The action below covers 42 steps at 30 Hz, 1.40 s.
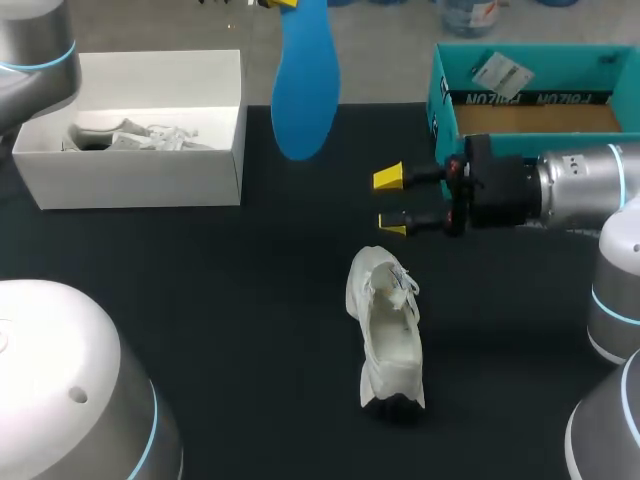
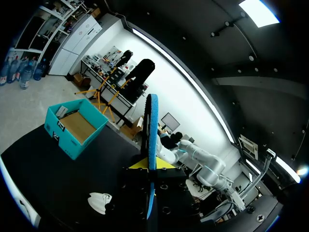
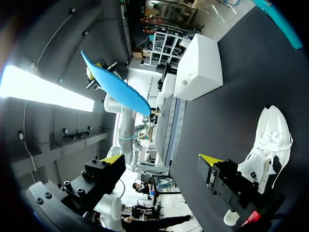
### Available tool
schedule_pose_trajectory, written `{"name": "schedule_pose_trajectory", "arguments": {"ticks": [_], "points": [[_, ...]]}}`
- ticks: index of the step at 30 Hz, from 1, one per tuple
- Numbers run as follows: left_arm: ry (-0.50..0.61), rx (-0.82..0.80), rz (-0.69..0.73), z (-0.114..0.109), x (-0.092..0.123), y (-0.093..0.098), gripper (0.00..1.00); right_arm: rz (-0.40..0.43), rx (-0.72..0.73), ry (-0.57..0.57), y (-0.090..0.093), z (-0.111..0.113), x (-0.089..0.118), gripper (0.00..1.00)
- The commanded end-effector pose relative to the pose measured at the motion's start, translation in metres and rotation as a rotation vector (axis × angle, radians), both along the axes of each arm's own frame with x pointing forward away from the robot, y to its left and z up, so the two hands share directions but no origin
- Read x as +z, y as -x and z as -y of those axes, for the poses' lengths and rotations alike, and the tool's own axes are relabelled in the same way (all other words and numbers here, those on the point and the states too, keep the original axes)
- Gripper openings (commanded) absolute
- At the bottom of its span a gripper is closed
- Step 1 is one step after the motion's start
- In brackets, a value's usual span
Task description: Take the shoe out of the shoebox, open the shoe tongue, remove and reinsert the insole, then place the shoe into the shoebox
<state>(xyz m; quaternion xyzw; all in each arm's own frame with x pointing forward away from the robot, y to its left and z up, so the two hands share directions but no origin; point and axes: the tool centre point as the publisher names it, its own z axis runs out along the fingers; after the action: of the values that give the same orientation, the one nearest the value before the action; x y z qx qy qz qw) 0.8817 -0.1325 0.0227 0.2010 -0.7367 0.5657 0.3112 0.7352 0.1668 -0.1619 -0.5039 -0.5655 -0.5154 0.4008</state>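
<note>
Here, white shoebox (image 1: 140, 175) holds one shoe (image 1: 130, 135); left fingers (image 2: 165, 164) pinch the insole (image 1: 305, 90), right fingers (image 1: 389, 177) spread.

The head camera looks down from high behind the robot on the worktop (image 1: 200, 300). The left wrist camera is up high, close to the blue insole (image 2: 153, 130). The right wrist camera is low, looking across the worktop. All three see the shoe (image 1: 390, 340), at 5 o'clock in the head view.

Left gripper (image 2: 150, 165) raised high, clamped on the insole (image 1: 305, 90), right gripper (image 1: 390, 201) held level, fingers spread apart
</note>
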Motion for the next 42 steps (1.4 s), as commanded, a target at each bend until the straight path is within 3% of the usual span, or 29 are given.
{"name": "schedule_pose_trajectory", "arguments": {"ticks": [1,21,28,42], "points": [[0.003,0.002,0.001,0.0,-0.001,0.001,0.0,-0.001,-0.002,0.001,0.0,-0.002,0.0,1.0],[0.003,0.002,0.001,0.0,-0.001,0.001,0.0,-0.001,-0.002,0.001,0.0,-0.002,0.0,1.0],[0.003,0.002,0.001,0.0,-0.001,0.001,0.0,-0.09,0.021,-0.014,-0.009,-0.005,0.008,1.0],[0.003,0.002,0.001,0.0,-0.001,0.001,0.0,-0.173,0.023,-0.08,-0.027,-0.008,0.019,1.0]]}}
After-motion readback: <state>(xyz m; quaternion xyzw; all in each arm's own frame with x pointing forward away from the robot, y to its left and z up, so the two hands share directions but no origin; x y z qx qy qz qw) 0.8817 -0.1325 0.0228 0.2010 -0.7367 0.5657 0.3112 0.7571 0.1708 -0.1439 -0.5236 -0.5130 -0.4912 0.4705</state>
